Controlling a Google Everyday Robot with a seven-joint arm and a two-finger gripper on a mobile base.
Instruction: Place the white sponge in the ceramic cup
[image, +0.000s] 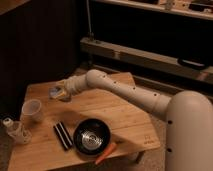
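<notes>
1. a small clear bottle (10, 127) stands at the left edge of the wooden worktop (115, 116).
2. the ceramic cup (31, 110) stands upright just beside it.
3. farther back and to the right, the pincer (58, 92) is clamped on the white sponge (53, 92), apart from the cup.
4. near the front lie a black striped bar (62, 135), a black bowl (92, 136) and a carrot (106, 152).

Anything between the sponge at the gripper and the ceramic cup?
Nothing visible. The white sponge sits at the gripper; only bare table separates it from the ceramic cup. The clear bottle and black striped bar lie nearer the camera, off that line.
</notes>
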